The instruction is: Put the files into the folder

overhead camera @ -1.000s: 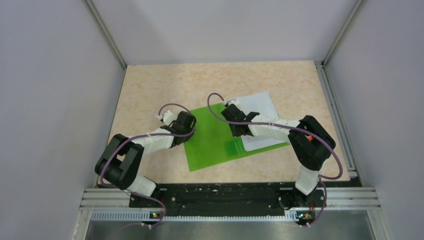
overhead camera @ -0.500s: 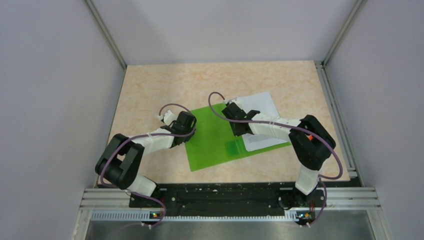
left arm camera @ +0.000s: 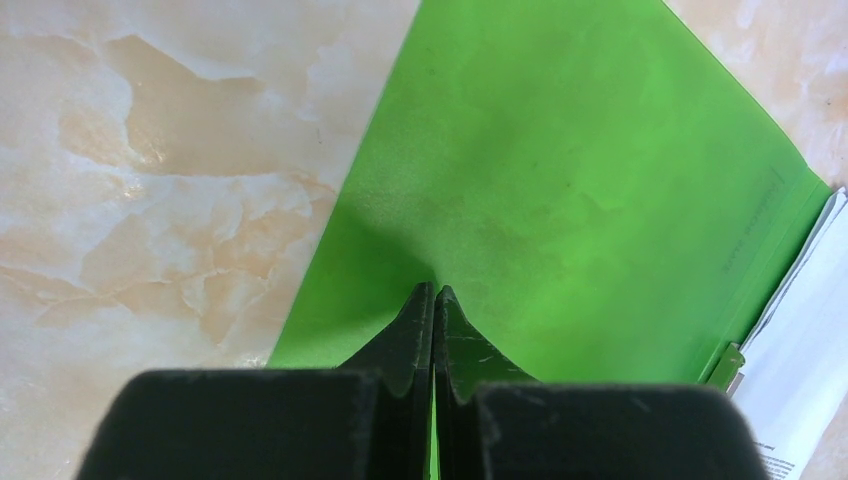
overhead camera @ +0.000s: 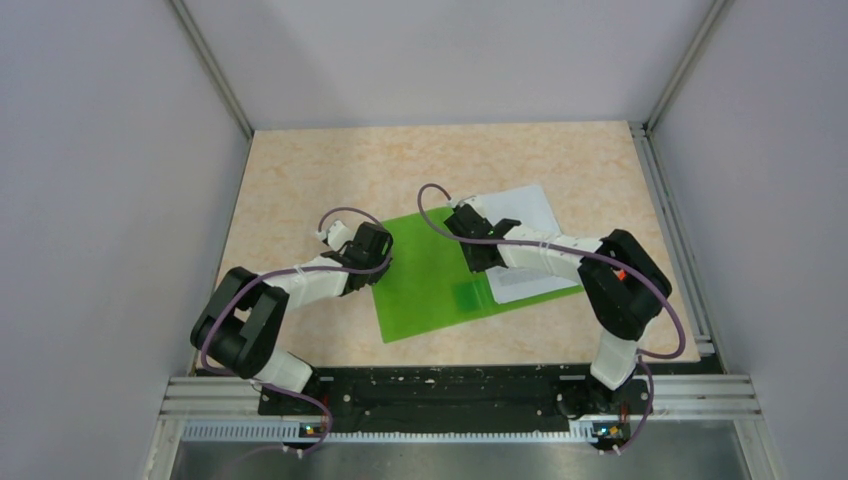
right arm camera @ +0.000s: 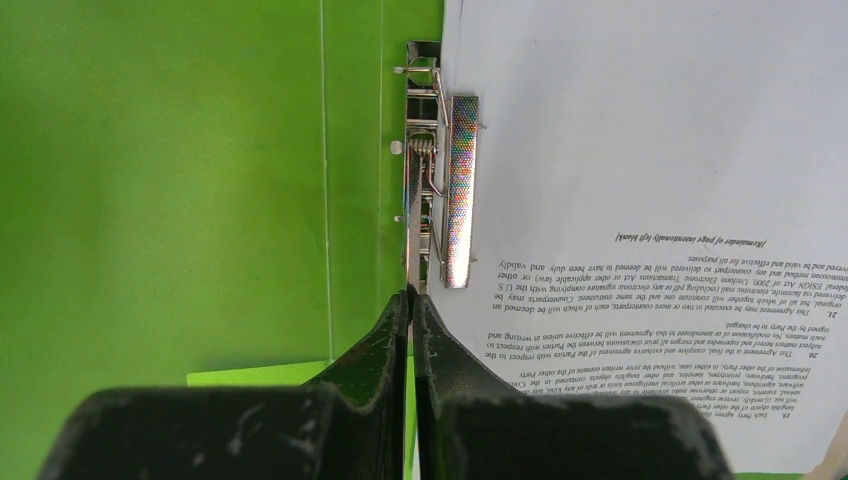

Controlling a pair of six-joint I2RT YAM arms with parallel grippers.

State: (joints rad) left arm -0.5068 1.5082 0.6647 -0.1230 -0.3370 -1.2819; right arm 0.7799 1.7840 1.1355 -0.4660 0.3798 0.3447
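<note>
The left fingers [left arm camera: 412, 335] are clenched on the folder [overhead camera: 425, 280]; the right fingers [right arm camera: 388, 340], also clenched, are set at its clip [right arm camera: 460, 180]. The papers [right arm camera: 650, 130] could be dragged askew if the clip is snagged.

The folder [left arm camera: 560, 180] is being shown as smooth green plastic, translucent, with a soft sheen and faint dark smudges. The files [right arm camera: 650, 150] are being presented as matt white paper carrying small black print. The clip [right arm camera: 440, 190] is being seen as bright polished metal, one strip glinting in rainbow colours. The surface [left arm camera: 150, 180] is being rendered in a smooth, beige, marble-patterned finish. The left fingers [left arm camera: 400, 350] and right fingers [right arm camera: 370, 350] are being shown as matt black plastic — finely scratched.
</note>
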